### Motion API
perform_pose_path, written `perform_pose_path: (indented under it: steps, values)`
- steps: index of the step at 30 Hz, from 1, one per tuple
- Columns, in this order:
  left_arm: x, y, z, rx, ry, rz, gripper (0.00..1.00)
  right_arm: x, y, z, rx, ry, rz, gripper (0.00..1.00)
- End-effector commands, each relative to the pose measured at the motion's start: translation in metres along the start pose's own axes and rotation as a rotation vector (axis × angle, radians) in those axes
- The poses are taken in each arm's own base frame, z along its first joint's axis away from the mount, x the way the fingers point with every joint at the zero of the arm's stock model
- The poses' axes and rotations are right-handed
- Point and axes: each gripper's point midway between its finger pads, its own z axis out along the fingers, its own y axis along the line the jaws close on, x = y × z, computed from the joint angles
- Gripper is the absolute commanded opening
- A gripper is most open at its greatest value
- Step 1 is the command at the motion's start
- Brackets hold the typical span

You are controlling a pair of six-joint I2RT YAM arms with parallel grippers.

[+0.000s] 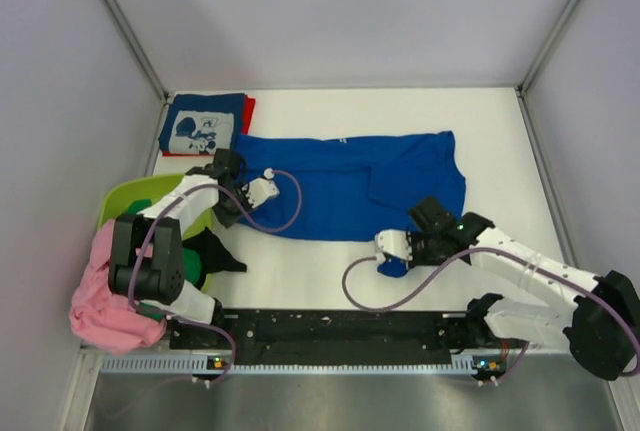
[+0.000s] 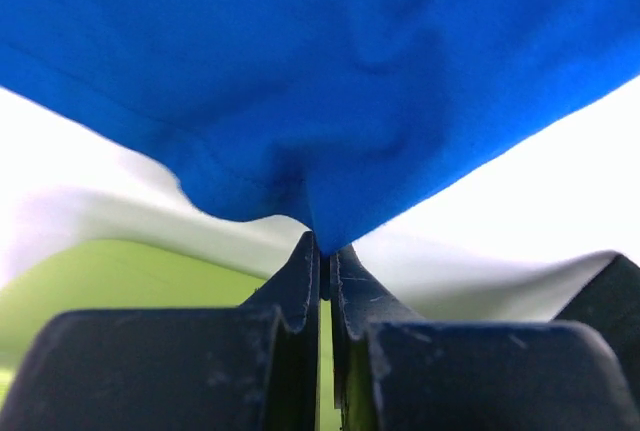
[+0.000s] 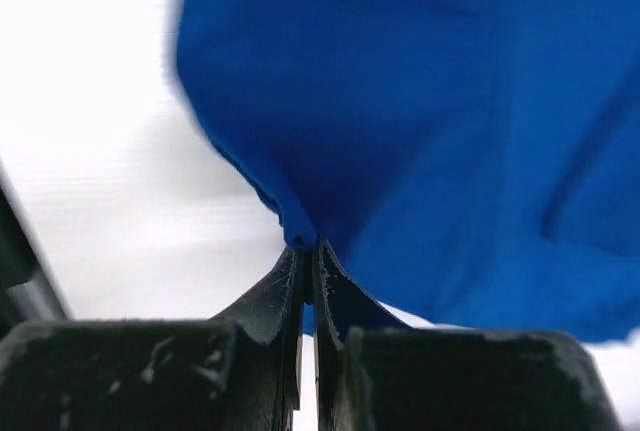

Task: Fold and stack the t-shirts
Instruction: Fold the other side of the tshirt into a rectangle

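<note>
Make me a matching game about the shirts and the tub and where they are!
Things:
1. blue shirt
2. navy shirt
3. pink shirt
4. green tub

Places:
A. folded flat in the far left corner
B. bunched up at the near left edge
C. on the left side, between the folded shirt and the bunched one
D. spread across the middle, pinched by the left claw and the right claw

Pairs: 1-D, 2-A, 3-B, 4-C

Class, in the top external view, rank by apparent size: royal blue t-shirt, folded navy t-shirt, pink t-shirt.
1. royal blue t-shirt, spread out.
2. pink t-shirt, bunched, partly hidden.
3. folded navy t-shirt; close to pink, so unsure.
</note>
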Motion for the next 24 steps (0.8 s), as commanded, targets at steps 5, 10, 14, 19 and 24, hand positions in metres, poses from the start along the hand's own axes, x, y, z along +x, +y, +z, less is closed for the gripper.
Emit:
perform_pose_path:
  steps: [5,10,14,19,24]
  values:
    - [-0.049,0.061,-0.026,-0.102,-0.076,-0.079,0.00,-0.018,-0.162,-0.067,0.505,-0.163,0.109,0.00]
    - [-0.069,0.095,-0.024,-0.142,-0.073,-0.096,0.00,-0.005,-0.237,-0.083,0.653,-0.174,0.096,0.00]
    - [-0.073,0.120,-0.018,-0.191,-0.019,-0.127,0.00,0.018,-0.277,-0.076,0.701,-0.113,0.115,0.00]
    - [-0.081,0.137,-0.015,-0.222,-0.015,-0.143,0.00,0.027,-0.314,-0.078,0.772,-0.099,0.070,0.00]
    - [-0.066,0.141,-0.001,-0.243,0.071,-0.150,0.00,0.028,-0.332,-0.070,0.799,-0.077,0.026,0.00]
